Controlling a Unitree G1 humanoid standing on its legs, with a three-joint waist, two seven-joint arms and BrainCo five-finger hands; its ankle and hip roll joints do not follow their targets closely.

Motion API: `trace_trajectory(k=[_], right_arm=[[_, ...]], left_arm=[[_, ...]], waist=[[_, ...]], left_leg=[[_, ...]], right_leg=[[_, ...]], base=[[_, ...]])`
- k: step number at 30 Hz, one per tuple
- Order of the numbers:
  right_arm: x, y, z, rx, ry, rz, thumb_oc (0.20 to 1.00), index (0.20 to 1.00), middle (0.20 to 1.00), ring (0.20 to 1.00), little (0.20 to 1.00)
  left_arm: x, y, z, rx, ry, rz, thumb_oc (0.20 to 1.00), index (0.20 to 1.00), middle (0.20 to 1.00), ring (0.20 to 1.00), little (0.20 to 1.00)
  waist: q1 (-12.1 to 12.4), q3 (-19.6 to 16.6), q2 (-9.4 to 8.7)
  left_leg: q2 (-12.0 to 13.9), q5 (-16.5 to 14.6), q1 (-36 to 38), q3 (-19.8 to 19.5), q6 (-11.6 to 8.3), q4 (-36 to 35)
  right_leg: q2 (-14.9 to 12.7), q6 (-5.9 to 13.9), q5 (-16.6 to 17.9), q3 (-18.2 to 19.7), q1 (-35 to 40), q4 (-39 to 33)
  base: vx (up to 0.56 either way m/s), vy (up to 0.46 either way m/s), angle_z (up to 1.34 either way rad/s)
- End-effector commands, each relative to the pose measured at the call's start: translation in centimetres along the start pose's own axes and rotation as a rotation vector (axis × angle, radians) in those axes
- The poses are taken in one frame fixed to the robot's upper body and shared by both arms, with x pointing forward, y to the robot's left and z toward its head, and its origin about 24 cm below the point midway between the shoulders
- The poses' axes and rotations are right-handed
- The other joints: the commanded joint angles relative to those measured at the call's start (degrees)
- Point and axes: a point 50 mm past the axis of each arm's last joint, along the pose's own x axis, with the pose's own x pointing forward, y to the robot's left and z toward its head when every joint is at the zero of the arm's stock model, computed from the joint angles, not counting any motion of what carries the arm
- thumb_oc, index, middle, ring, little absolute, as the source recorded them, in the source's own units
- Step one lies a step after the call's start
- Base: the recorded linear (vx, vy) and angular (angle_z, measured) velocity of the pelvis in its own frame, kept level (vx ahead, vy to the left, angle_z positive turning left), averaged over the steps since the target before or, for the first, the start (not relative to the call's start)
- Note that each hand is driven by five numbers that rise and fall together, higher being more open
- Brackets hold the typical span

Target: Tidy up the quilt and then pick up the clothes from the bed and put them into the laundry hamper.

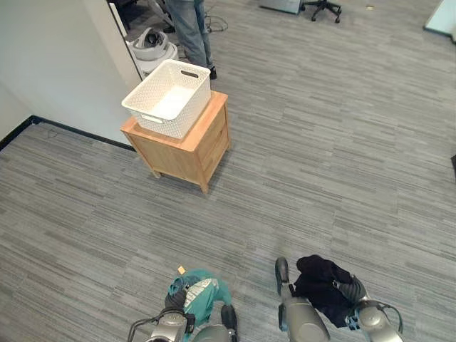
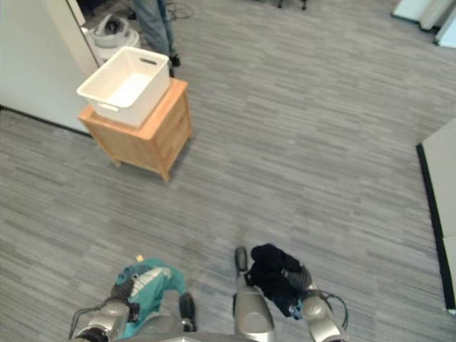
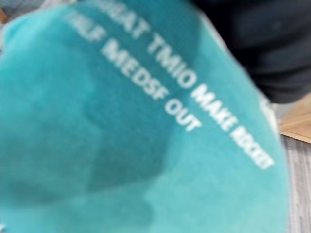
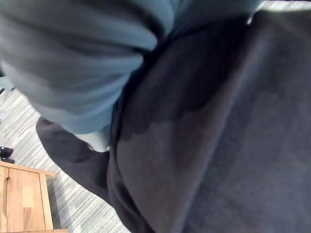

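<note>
A teal garment is clutched in the left hand and a black garment bunched in the right hand, fingers curled into cloth, for carrying to the white hamper waiting well ahead on the wooden cabinet.

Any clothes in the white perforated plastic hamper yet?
No: the white perforated plastic hamper on the wooden cabinet shows a bare bottom.

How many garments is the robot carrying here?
2: a teal shirt in the left hand, a black garment in the right hand. More may be bundled inside.
</note>
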Motion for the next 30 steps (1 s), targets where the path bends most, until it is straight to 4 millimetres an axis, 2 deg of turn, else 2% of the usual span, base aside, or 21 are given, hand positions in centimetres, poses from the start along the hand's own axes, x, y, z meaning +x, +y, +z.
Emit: trace_trajectory(k=[1, 2, 3, 5, 7, 9, 12, 14, 15, 17, 18, 20, 21, 22, 23, 24, 25, 26, 27, 28, 30], right_arm=[[0.6, -3.3, 2.3, -0.009, -0.119, -0.090, 0.200, 0.200, 0.200, 0.200, 0.200], [0.6, -3.3, 2.3, -0.009, -0.119, -0.090, 0.200, 0.200, 0.200, 0.200, 0.200], [0.6, -4.4, 3.3, -0.008, -0.161, -0.128, 0.200, 0.200, 0.200, 0.200, 0.200], [0.8, -5.1, 3.7, -0.013, -0.169, -0.152, 0.200, 0.200, 0.200, 0.200, 0.200], [1.0, -5.4, 4.1, -0.028, -0.172, -0.157, 0.200, 0.200, 0.200, 0.200, 0.200], [1.1, -5.3, 4.2, -0.040, -0.175, -0.150, 0.200, 0.200, 0.200, 0.200, 0.200], [0.9, -5.2, 2.9, -0.040, -0.130, -0.162, 0.200, 0.200, 0.200, 0.200, 0.200], [0.8, -4.8, 2.2, -0.042, -0.106, -0.155, 0.200, 0.200, 0.200, 0.200, 0.200], [0.8, -4.7, 2.2, -0.042, -0.105, -0.154, 0.200, 0.200, 0.200, 0.200, 0.200], [0.8, -4.1, 2.3, -0.053, -0.107, -0.134, 0.200, 0.200, 0.200, 0.200, 0.200], [0.8, -3.2, 2.5, -0.077, -0.115, -0.104, 0.200, 0.200, 0.200, 0.200, 0.200], [1.0, -2.6, 3.3, -0.062, -0.131, -0.096, 0.200, 0.200, 0.200, 0.200, 0.200], [1.1, -2.4, 4.0, -0.048, -0.157, -0.095, 0.200, 0.200, 0.200, 0.200, 0.200], [1.1, -2.4, 4.1, -0.048, -0.158, -0.095, 0.200, 0.200, 0.200, 0.200, 0.200], [1.1, -2.1, 4.6, -0.039, -0.180, -0.085, 0.200, 0.200, 0.200, 0.200, 0.200], [1.2, -2.0, 4.8, -0.037, -0.182, -0.079, 0.200, 0.200, 0.200, 0.200, 0.200], [1.2, -2.0, 4.8, -0.037, -0.182, -0.079, 0.200, 0.200, 0.200, 0.200, 0.200], [1.2, -2.1, 4.5, -0.033, -0.170, -0.081, 0.200, 0.200, 0.200, 0.200, 0.200], [1.2, -2.1, 4.5, -0.033, -0.170, -0.081, 0.200, 0.200, 0.200, 0.200, 0.200], [1.3, -2.5, 3.9, -0.031, -0.144, -0.090, 0.200, 0.200, 0.200, 0.200, 0.200], [1.4, -2.6, 3.6, -0.051, -0.128, -0.088, 0.200, 0.200, 0.200, 0.200, 0.200]], left_arm=[[-0.2, -0.2, 1.8, 0.027, -0.121, -0.014, 0.200, 0.200, 0.200, 0.200, 0.200], [-0.2, -0.2, 1.9, 0.027, -0.121, -0.013, 0.200, 0.200, 0.200, 0.200, 0.200], [-0.4, -0.5, 3.1, -0.026, -0.169, -0.025, 0.200, 0.200, 0.200, 0.200, 0.200], [-0.5, -0.7, 4.2, -0.040, -0.209, -0.026, 0.200, 0.200, 0.200, 0.200, 0.200], [-0.7, -1.0, 4.9, -0.028, -0.238, -0.034, 0.200, 0.200, 0.200, 0.200, 0.200], [-1.0, -1.1, 5.3, -0.011, -0.270, -0.036, 0.200, 0.200, 0.200, 0.200, 0.200], [-1.3, -0.8, 5.8, 0.002, -0.318, -0.028, 0.200, 0.200, 0.200, 0.200, 0.200], [-1.4, -0.6, 5.9, -0.003, -0.326, -0.021, 0.200, 0.200, 0.200, 0.200, 0.200], [-1.5, -0.6, 5.8, -0.002, -0.324, -0.020, 0.200, 0.200, 0.200, 0.200, 0.200], [-1.5, -0.2, 5.8, -0.024, -0.326, -0.015, 0.200, 0.200, 0.200, 0.200, 0.200], [-1.5, -0.1, 6.0, -0.035, -0.327, -0.010, 0.200, 0.200, 0.200, 0.200, 0.200], [-1.3, 0.4, 7.0, -0.029, -0.341, 0.005, 0.200, 0.200, 0.200, 0.200, 0.200], [-1.2, 0.9, 7.6, 0.002, -0.356, 0.023, 0.200, 0.200, 0.200, 0.200, 0.200], [-1.2, 0.9, 7.7, 0.002, -0.358, 0.024, 0.200, 0.200, 0.200, 0.200, 0.200], [-1.1, 1.3, 8.5, 0.030, -0.380, 0.038, 0.200, 0.200, 0.200, 0.200, 0.200], [-1.0, 1.5, 8.5, 0.041, -0.377, 0.040, 0.200, 0.200, 0.200, 0.200, 0.200], [-1.0, 1.5, 8.5, 0.041, -0.377, 0.040, 0.200, 0.200, 0.200, 0.200, 0.200], [-0.8, 1.5, 8.2, 0.058, -0.365, 0.036, 0.200, 0.200, 0.200, 0.200, 0.200], [-0.8, 1.5, 8.2, 0.058, -0.365, 0.036, 0.200, 0.200, 0.200, 0.200, 0.200], [-0.6, 1.4, 7.7, 0.082, -0.335, 0.033, 0.200, 0.200, 0.200, 0.200, 0.200], [-0.4, 1.7, 7.2, 0.101, -0.306, 0.059, 0.200, 0.200, 0.200, 0.200, 0.200]], waist=[[-2.05, 1.11, 0.39], [-2.19, 0.95, 0.30], [-1.02, 3.49, -0.11], [-0.17, 5.36, -0.54], [0.85, 5.55, -0.32], [1.83, 4.70, 0.07], [2.33, 2.92, 1.50], [2.04, 2.57, 1.41], [2.04, 2.71, 1.08], [2.50, 2.04, 1.07], [2.79, 1.66, 0.54], [1.42, 2.97, -0.35], [0.41, 3.70, -0.34], [0.45, 3.69, -0.49], [-0.32, 4.23, -0.11], [-1.03, 4.12, 0.22], [-1.16, 4.16, 0.30], [-2.40, 3.44, 0.41], [-2.49, 3.56, 0.50], [-4.59, 2.81, 0.13], [-4.95, 2.41, 0.08]], left_leg=[[8.19, -2.85, 2.09, 0.75, -5.83, 18.14], [8.11, -2.76, 1.73, 0.61, -5.83, 18.27], [11.01, 3.34, -6.47, -0.64, -6.14, 36.26], [12.32, 2.41, -12.28, 1.44, -5.36, 43.40], [9.57, 0.59, -16.48, 3.59, -4.98, 39.06], [7.46, 0.00, -18.14, 6.13, -4.30, 29.44], [7.86, 6.15, -18.03, 16.55, -6.00, 9.04], [9.86, 7.94, -17.89, 21.77, -6.06, 4.74], [9.35, 7.95, -17.22, 21.86, -6.08, 4.16], [9.36, 8.95, -14.97, 21.30, -5.00, 1.28], [7.08, 8.89, -11.62, 19.45, -2.91, -1.32], [5.07, 7.31, -8.41, 19.11, -1.36, -3.19], [5.70, 6.44, -6.35, 19.13, -1.41, -3.69], [5.53, 6.36, -6.49, 19.20, -1.31, -3.66], [6.25, 5.63, -4.82, 18.10, -1.63, -3.75], [6.81, 4.71, -3.76, 16.62, -2.65, -3.75], [6.93, 4.70, -3.71, 16.47, -2.72, -3.75], [7.08, 4.81, -3.61, 15.39, -3.23, -3.75], [7.18, 4.77, -3.46, 15.29, -3.25, -3.75], [6.51, 3.10, -2.45, 12.39, -3.80, -3.75], [6.46, 2.65, -2.09, 11.23, -4.02, -3.75]], right_leg=[[2.27, -2.09, -0.27, -4.47, 4.31, 7.89], [2.17, -2.11, -0.14, -4.55, 4.13, 7.81], [2.95, -5.35, -1.86, -6.76, 8.18, 7.17], [3.44, -7.04, -3.35, -8.12, 12.00, 5.17], [3.97, -7.23, -4.70, -8.12, 15.37, 3.20], [4.10, -6.74, -6.24, -7.87, 17.18, 2.67], [6.12, -5.71, -11.61, -10.87, 22.88, 2.84], [6.43, -5.50, -13.43, -12.55, 24.89, 4.20], [6.04, -5.34, -13.94, -12.54, 25.12, 4.64], [5.85, -4.53, -15.61, -13.39, 25.32, 9.78], [4.06, -1.53, -14.52, -14.10, 22.52, 22.78], [0.65, 1.96, -8.08, -12.93, 15.54, 37.96], [-0.38, 2.14, -5.43, -12.31, 11.36, 42.39], [-0.59, 2.23, -5.57, -12.15, 10.99, 42.85], [-2.29, 1.02, -6.75, -12.51, 7.44, 42.21], [-2.15, -0.79, -9.73, -12.75, 7.17, 32.48], [-2.02, -0.86, -9.69, -12.95, 7.45, 32.18], [0.84, -1.49, -7.78, -8.96, 6.80, 18.82], [0.97, -1.49, -7.54, -9.12, 7.26, 18.29], [3.24, -0.78, -4.07, -0.97, 5.88, 8.34], [3.71, -0.35, -3.04, 1.11, 5.61, 6.22]], base=[[0.39, -0.318, 0.61], [0.31, -0.393, 1.08], [0.27, -0.383, 1.04], [0.32, -0.316, 0.28], [0.41, -0.071, 0.29], [0.47, 0.042, -0.14], [0.64, 0.095, -0.53], [0.54, 0.116, 0.15], [0.54, 0.157, -0.08], [0.52, 0.202, 0.07], [0.39, 0.243, 0.31], [0.35, 0.235, -0.17], [0.16, 0.095, 0.03], [0.27, 0.005, 0.68], [0.41, -0.095, 1.12], [0.42, -0.103, 0.95], [0.42, -0.204, 1.08], [0.19, -0.132, 0.89], [0.45, -0.257, 1.19], [0.26, -0.131, 1.03], [0.34, -0.186, 1.20]])
